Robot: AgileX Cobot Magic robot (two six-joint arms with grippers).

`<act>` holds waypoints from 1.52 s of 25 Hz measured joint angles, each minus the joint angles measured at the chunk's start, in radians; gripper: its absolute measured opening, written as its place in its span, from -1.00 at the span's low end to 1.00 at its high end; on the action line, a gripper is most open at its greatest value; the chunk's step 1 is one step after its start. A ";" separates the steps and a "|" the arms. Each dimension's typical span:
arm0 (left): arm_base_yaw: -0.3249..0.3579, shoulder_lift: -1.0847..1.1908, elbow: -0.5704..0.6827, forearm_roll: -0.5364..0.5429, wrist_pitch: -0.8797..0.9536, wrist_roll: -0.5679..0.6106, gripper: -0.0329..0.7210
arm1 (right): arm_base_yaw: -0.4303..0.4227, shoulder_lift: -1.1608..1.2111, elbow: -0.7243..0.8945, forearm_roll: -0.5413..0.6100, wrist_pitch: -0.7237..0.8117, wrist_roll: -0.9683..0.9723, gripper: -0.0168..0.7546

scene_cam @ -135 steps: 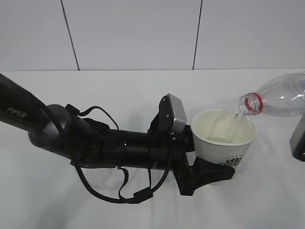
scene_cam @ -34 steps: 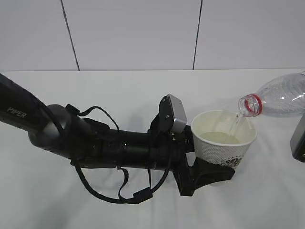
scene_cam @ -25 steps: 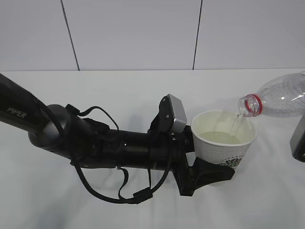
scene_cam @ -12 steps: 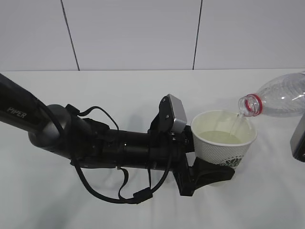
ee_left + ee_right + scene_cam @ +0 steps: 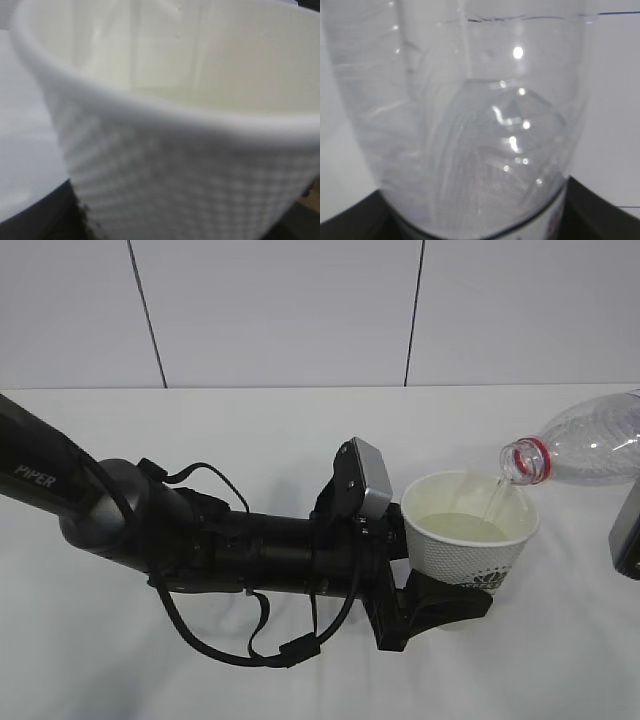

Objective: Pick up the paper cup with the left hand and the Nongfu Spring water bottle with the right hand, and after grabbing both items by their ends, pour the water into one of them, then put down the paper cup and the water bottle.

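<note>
The left hand (image 5: pixel 440 602) clamps the base of the paper cup (image 5: pixel 468 532), held upright above the desk (image 5: pixel 300 430). Right of the cup, the right hand (image 5: pixel 480 220) grips the tilted bottle (image 5: pixel 590 440); water (image 5: pixel 494 498) streams from its mouth into the cup.

A clear bottle (image 5: pixel 590 445) with a red neck ring tilts mouth-down. Water (image 5: pixel 494 502) streams into an upright white paper cup (image 5: pixel 468 535), partly filled.

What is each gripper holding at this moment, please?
Left gripper: closed on the paper cup, near its base.
Right gripper: closed on the Nongfu Spring water bottle, which is tilted and pouring water into the cup.
</note>
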 joint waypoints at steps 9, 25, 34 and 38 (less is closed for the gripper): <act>0.000 0.000 0.000 0.000 0.000 0.000 0.51 | 0.000 0.000 0.000 0.000 0.000 -0.002 0.27; 0.000 0.000 0.000 0.002 0.000 0.000 0.51 | 0.000 0.000 0.000 0.000 -0.002 -0.011 0.27; 0.000 0.000 0.000 0.002 0.000 0.000 0.51 | 0.000 0.000 0.000 0.000 -0.002 -0.013 0.27; 0.000 0.000 0.000 0.002 0.000 0.000 0.51 | 0.000 0.000 0.000 0.000 -0.002 -0.013 0.27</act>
